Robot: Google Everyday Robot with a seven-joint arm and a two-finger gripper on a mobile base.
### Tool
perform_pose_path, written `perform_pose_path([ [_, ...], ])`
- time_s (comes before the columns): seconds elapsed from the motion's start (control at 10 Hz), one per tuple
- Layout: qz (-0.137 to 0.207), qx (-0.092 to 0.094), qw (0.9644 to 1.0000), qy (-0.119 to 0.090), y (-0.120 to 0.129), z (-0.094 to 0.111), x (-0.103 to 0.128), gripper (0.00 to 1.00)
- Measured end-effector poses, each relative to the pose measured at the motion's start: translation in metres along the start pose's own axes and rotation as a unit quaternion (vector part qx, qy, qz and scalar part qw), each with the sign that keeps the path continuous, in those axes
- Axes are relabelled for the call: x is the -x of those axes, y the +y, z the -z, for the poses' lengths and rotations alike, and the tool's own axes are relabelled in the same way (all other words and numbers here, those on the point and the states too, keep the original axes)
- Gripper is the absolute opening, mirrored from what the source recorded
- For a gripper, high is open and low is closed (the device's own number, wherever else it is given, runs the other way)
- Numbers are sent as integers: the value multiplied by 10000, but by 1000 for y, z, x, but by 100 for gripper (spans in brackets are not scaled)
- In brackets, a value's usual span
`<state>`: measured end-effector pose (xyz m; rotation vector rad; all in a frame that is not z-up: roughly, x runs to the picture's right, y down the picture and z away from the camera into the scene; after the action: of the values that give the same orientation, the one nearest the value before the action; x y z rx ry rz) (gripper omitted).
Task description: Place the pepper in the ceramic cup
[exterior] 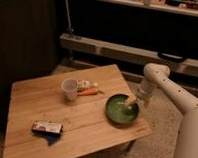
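Over on the right side of the tabletop [90, 130], the gripper [130, 100] hangs low above the wide green bowl [119, 113], right at the bowl's far right rim. Its pale tip dips inside the bowl's outline. Is it clenched or released? It is released, and nothing can be made out in its grasp. The white arm [167, 89] sweeps in from the right edge of the view, bends at a rounded elbow beyond the table's corner and angles down to the bowl.

Now to the middle of the table, and there's the pepper [88, 92]! It lies flat on the wood, thin and orange, roughly left to right, just beside the ceramic cup [69, 89] on the cup's right. Its near end sits very close to the cup wall; whether they touch, I cannot say. The cup stands upright, mouth open to the ceiling, well apart from the gripper.

Just behind the pepper lies a small white bottle [87, 84], on its side and alongside it.

Down at the front left, a flat packet [46, 127] rests on the wood with a blue scrap [52, 139] poking out from under its near edge.
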<state>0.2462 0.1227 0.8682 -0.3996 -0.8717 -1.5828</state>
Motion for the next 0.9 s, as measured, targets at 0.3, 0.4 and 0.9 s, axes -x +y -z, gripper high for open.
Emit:
perform_pose_path([
  [0.3,437,204,9971,592,-9,46,-6,80],
  [0.4,926,195,9922,811,-26,73,-11,80],
  [0.9,3584,200,9234,1361,-109,135,-23,80],
])
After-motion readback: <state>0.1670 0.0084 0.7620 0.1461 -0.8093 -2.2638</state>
